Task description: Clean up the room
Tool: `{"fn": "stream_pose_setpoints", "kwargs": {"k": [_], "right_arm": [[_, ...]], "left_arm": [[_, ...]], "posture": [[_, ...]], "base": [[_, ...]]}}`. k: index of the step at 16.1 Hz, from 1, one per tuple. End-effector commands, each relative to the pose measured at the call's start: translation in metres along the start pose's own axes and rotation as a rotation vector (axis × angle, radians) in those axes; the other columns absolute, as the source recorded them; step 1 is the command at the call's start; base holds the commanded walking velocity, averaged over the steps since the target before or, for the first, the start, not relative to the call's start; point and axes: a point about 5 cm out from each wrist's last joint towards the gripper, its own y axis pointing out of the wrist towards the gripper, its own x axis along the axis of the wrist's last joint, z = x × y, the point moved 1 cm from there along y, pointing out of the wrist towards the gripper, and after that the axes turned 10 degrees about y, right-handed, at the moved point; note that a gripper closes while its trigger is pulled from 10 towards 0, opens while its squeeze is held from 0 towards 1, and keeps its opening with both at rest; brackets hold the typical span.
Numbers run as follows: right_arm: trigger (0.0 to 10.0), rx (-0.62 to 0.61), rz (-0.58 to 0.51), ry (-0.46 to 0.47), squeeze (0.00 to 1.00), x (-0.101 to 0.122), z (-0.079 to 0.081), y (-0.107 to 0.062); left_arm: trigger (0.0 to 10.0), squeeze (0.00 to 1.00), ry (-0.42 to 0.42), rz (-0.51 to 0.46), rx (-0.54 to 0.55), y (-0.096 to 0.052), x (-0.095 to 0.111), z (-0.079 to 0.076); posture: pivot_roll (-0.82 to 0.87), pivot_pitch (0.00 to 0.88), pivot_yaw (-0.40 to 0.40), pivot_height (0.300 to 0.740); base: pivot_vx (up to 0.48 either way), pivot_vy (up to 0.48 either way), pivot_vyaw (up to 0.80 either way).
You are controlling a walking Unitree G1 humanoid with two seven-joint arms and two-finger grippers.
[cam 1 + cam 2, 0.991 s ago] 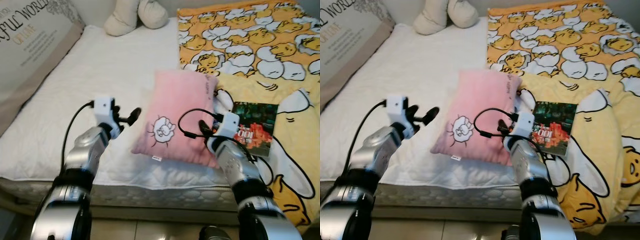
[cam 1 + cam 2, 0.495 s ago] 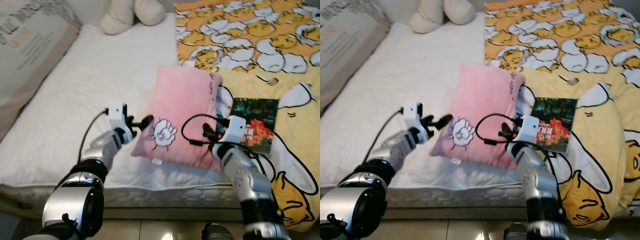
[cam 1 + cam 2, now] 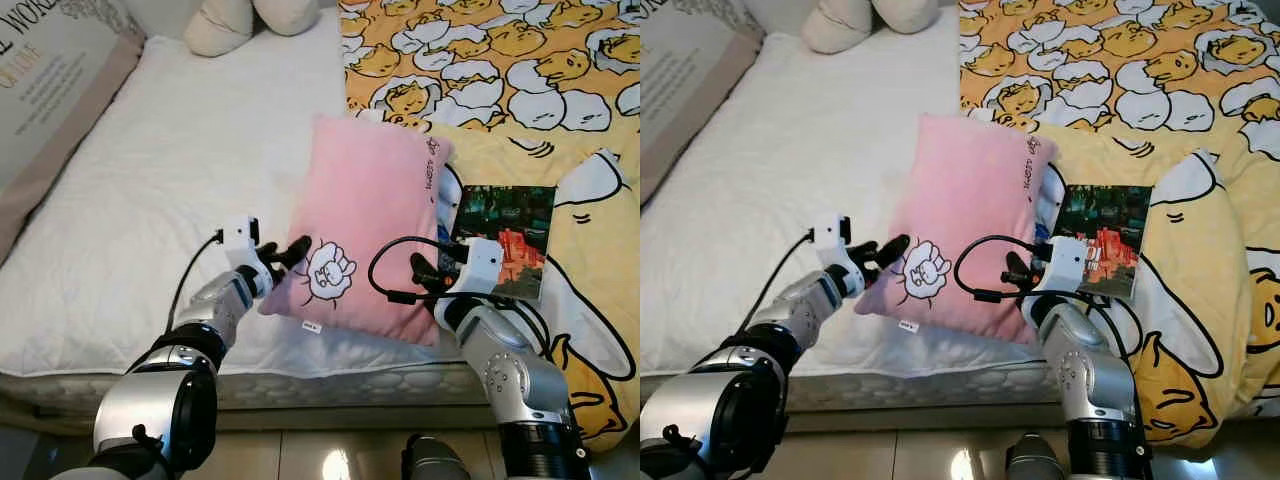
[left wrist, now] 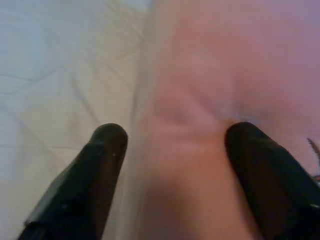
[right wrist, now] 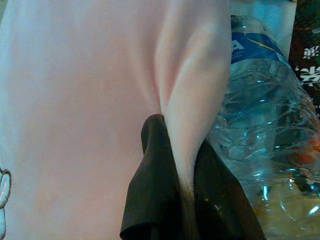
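White quilted mattress [image 3: 150, 170]; yellow cartoon-print blanket [image 3: 540, 70] covers its right half. Glossy tile floor [image 3: 330, 455] below, reflecting light.

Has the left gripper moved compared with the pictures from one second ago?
Yes. The left gripper has moved toward the pink pillow: before, a gap of white mattress lay between them; now its open fingers straddle the pillow's near corner.

Both arms forward: left pincer [image 4: 170, 165] spread wide, right pincer [image 5: 182, 175] pinched closed.
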Motion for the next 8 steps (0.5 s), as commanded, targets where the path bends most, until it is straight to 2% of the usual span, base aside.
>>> {"fn": "stream_pose_setpoints", "kwargs": {"k": [1,2,3,4,7,8], "right_arm": [[0.0,0.019,0.016,0.010,0.00,-0.003,0.003,-0.003],[0.0,0.039,0.026,0.009,0.00,-0.003,0.007,-0.005],[0.0,0.043,0.030,0.009,0.00,-0.003,0.008,-0.005],[0.0,0.051,0.040,0.004,0.00,-0.003,0.009,-0.006],[0.0,0.049,0.045,0.002,0.00,-0.003,0.008,-0.007],[0.0,0.047,0.048,0.003,0.00,-0.003,0.007,-0.008]], "left_arm": [[0.0,0.00,0.005,0.014,-0.033,-0.001,-0.001,0.000],[0.0,0.00,-0.005,0.025,-0.103,0.000,-0.006,-0.008],[0.0,0.00,-0.008,0.031,-0.129,0.000,-0.008,-0.010],[0.0,0.00,0.016,0.066,-0.214,0.000,-0.017,-0.020],[0.0,0.00,0.034,0.096,-0.249,-0.001,-0.028,-0.026],[0.0,0.00,0.051,0.108,-0.227,-0.002,-0.031,-0.025]], "posture": [[-0.36,0.135,0.222,0.740],[-0.36,0.139,0.222,0.740],[-0.36,0.139,0.222,0.740],[-0.35,0.144,0.219,0.740],[-0.35,0.147,0.218,0.740],[-0.35,0.147,0.218,0.740]], "base": [[0.000,0.000,0.00],[0.000,0.000,0.00],[0.000,0.000,0.00],[0.000,0.000,0.00],[0.000,0.000,0.00],[0.000,0.000,0.00]]}}
